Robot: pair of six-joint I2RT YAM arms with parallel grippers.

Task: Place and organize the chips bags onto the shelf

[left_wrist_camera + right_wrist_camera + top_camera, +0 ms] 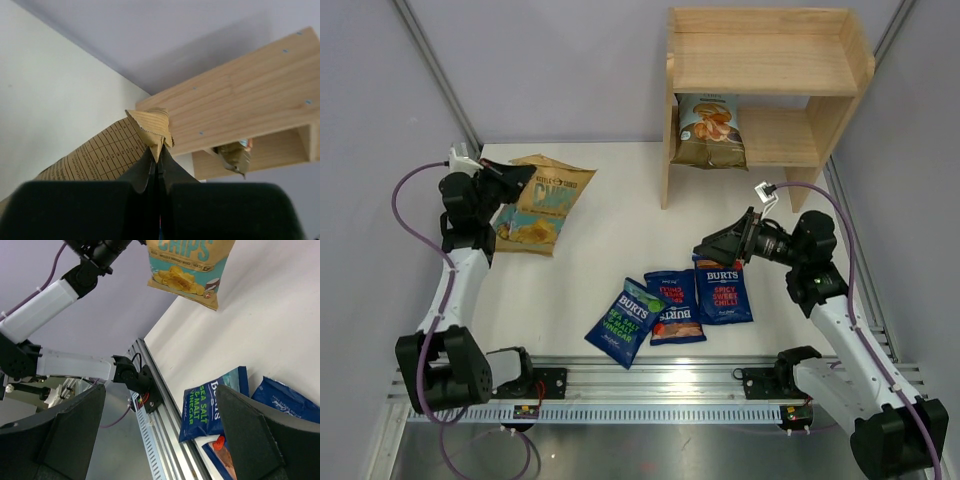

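Note:
My left gripper (pixel 510 182) is shut on the top corner of the tan-and-teal CHIPS bag (pixel 545 205) and holds it at the table's left; the pinched corner shows in the left wrist view (pixel 152 131), the bag's front in the right wrist view (pixel 187 267). Three dark-blue BURTS bags lie at the front centre: sea salt (pixel 625 322), middle (pixel 675 306) and sweet chilli (pixel 723 294). My right gripper (pixel 710 246) is open and empty high above the table. The light-blue-and-olive bag (pixel 708 131) stands on the lower tier of the wooden shelf (pixel 840 110).
The shelf stands at the back right against the wall, its top tier bare. An aluminium rail (pixel 660 375) with both arm bases runs along the near edge. Grey walls close the left, back and right sides.

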